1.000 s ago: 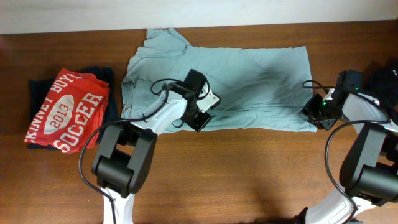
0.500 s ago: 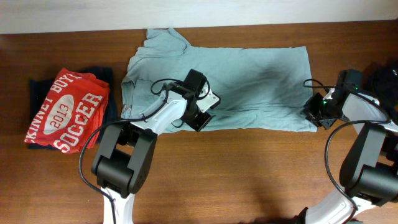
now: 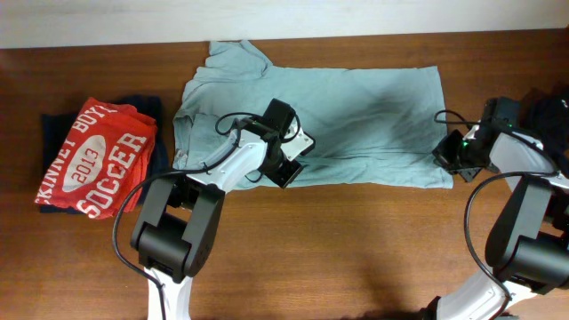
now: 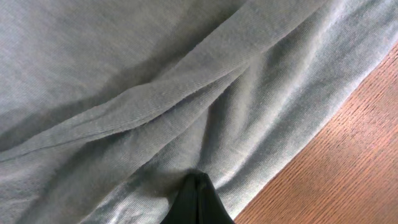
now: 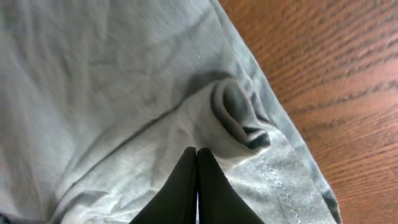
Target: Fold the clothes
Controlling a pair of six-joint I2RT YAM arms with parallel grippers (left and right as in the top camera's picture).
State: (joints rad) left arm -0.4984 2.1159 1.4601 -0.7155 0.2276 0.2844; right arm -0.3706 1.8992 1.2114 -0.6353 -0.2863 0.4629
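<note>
Where left fingers [image 4: 186, 202] close, t-shirt [image 3: 356, 116] fabric bunches between them.

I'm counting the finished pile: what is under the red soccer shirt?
A dark folded garment lies under the red shirt, showing along its left, top and right edges. Whether anything more lies beneath is covered.

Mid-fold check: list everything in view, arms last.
grey-blue t-shirt: one, pale grey-blue, spread across the table's far middle.
red t-shirt: one, red with white lettering, folded, left.
dark garment: one, navy, under the red t-shirt.
black garment: one, black, right edge, partly cut off.
table: one, brown wood.
left end effector: one, black, shut on the grey-blue t-shirt near its front hem.
right end effector: one, black, shut above its near right corner.
</note>
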